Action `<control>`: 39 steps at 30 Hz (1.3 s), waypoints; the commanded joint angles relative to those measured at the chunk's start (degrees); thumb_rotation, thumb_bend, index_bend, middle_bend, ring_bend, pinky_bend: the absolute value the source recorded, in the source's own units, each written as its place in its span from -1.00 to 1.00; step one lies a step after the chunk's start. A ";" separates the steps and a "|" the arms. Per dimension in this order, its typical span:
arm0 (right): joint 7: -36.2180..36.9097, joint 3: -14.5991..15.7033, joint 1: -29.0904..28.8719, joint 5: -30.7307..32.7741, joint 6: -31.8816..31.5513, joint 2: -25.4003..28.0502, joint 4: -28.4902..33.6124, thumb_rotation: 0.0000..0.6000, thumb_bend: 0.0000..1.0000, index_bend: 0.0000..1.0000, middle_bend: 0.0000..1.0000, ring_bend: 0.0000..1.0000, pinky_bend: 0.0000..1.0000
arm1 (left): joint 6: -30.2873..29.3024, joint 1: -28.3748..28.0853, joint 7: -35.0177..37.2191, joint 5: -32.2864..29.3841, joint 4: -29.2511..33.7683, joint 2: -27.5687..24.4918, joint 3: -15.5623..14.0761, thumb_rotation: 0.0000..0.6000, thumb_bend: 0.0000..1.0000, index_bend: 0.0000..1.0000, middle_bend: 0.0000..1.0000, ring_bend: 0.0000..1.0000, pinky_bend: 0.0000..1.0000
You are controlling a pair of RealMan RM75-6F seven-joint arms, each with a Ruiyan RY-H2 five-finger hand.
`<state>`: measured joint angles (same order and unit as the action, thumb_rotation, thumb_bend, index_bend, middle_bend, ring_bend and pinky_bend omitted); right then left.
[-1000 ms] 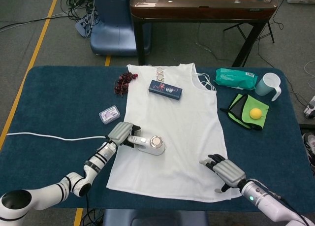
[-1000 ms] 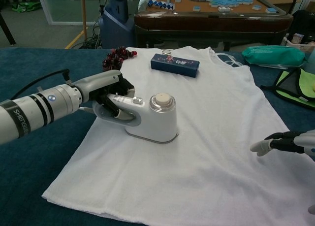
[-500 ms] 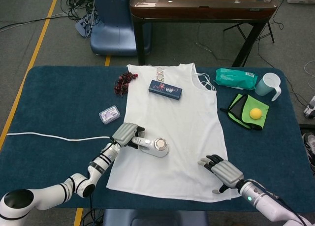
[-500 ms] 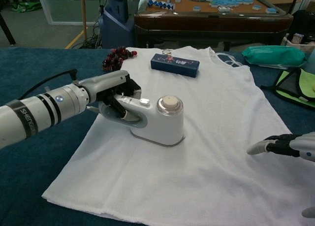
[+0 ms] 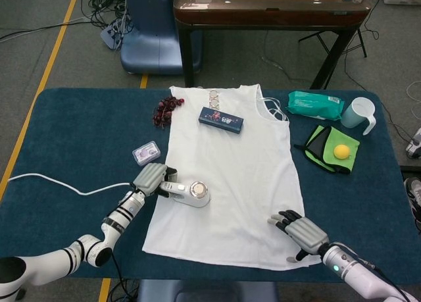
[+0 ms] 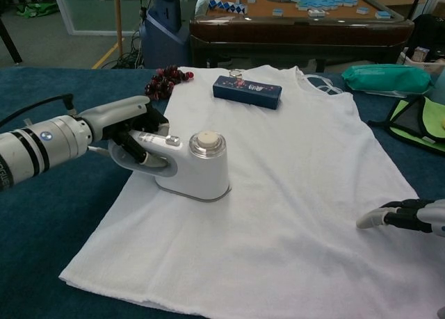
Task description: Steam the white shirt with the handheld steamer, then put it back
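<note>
The white shirt lies flat along the blue table. The white handheld steamer stands on the shirt's left part, near its left edge. My left hand grips the steamer's handle from the left. A white cord trails off to the left. My right hand rests with fingers spread on the shirt's lower right corner and holds nothing.
A dark blue box lies on the shirt's collar end. Dark red beads, a small clear case, a teal wipes pack, a pale jug and a green cloth with a yellow ball lie around the shirt.
The steamer slid right across the shirt, then back left toward the shirt's left edge with my left hand. My right hand shifted slightly nearer the bottom hem.
</note>
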<state>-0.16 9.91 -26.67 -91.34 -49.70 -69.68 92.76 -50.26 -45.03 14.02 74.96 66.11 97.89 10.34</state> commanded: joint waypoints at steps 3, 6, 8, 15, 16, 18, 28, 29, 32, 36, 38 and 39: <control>0.09 0.31 0.34 -0.21 -0.56 -0.08 -0.12 0.89 -1.00 -1.00 -0.81 -1.00 -1.00 | -0.01 0.02 -0.55 -0.31 0.52 0.29 0.13 1.00 -0.63 0.78 0.37 0.11 0.13; 0.22 0.49 0.51 -0.44 -0.97 -0.02 -0.03 0.89 -1.00 -1.00 -0.81 -1.00 -1.00 | 0.39 -0.44 -1.06 -0.57 0.39 1.10 0.38 1.00 -0.63 0.78 0.37 0.11 0.13; 0.28 0.61 0.62 -0.70 -1.32 0.08 0.08 0.89 -1.00 -1.00 -0.81 -1.00 -1.00 | 0.82 -0.93 -1.41 -0.92 0.14 1.90 0.75 1.00 -0.63 0.78 0.37 0.11 0.13; 0.37 0.96 0.85 -1.27 -2.04 0.46 0.41 0.89 -1.00 -1.00 -0.81 -1.00 -1.00 | 2.05 -2.85 -2.84 -2.18 -1.25 5.09 2.17 1.00 -0.63 0.78 0.36 0.11 0.13; 0.37 1.00 0.88 -1.26 -2.07 0.49 0.42 0.90 -1.00 -1.00 -0.81 -1.00 -1.00 | 2.26 -3.08 -2.98 -2.38 -1.50 5.48 2.34 1.00 -0.63 0.78 0.36 0.11 0.13; 0.36 1.05 0.97 -1.25 -2.20 0.56 0.45 0.90 -1.00 -1.00 -0.81 -1.00 -1.00 | 2.63 -3.54 -3.26 -2.85 -2.17 6.30 2.72 1.00 -0.63 0.78 0.36 0.11 0.13; 0.05 1.23 1.17 -1.49 -2.61 0.66 0.81 0.89 -1.00 -1.00 -0.81 -1.00 -1.00 | 2.50 -4.78 -3.11 -3.62 -6.52 7.94 4.49 1.00 -0.63 0.78 0.36 0.11 0.13; 0.02 1.23 1.16 -1.51 -2.60 0.64 0.84 0.89 -1.00 -1.00 -0.81 -1.00 -1.00 | 2.51 -4.85 -2.97 -3.70 -6.97 7.95 4.66 1.00 -0.63 0.78 0.36 0.11 0.13; -0.11 1.20 1.08 -1.49 -2.49 0.62 0.90 0.89 -1.00 -1.00 -0.81 -1.00 -1.00 | 2.52 -5.04 -2.50 -3.78 -8.52 7.95 5.00 1.00 -0.63 0.78 0.36 0.11 0.13; -0.38 1.08 0.97 -1.32 -2.33 0.60 1.05 0.90 -1.00 -1.00 -0.81 -1.00 -1.00 | 1.87 -5.15 -1.26 -3.30 -10.85 8.29 5.24 1.00 -0.63 0.78 0.36 0.11 0.13; -0.59 1.06 0.94 -1.23 -2.23 0.58 1.18 0.90 -1.00 -1.00 -0.81 -1.00 -1.00 | 1.24 -5.23 -0.44 -2.84 -12.19 8.68 5.33 1.00 -0.63 0.78 0.36 0.11 0.13; -0.68 1.05 0.92 -1.18 -2.19 0.59 1.24 0.90 -1.00 -1.00 -0.81 -1.00 -1.00 | 0.99 -5.29 -0.06 -2.64 -12.82 8.89 5.37 1.00 -0.63 0.78 0.37 0.11 0.13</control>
<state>-0.83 10.97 -25.74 -92.54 -51.90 -69.08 93.99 -48.82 -50.22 13.39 71.97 54.03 106.45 15.59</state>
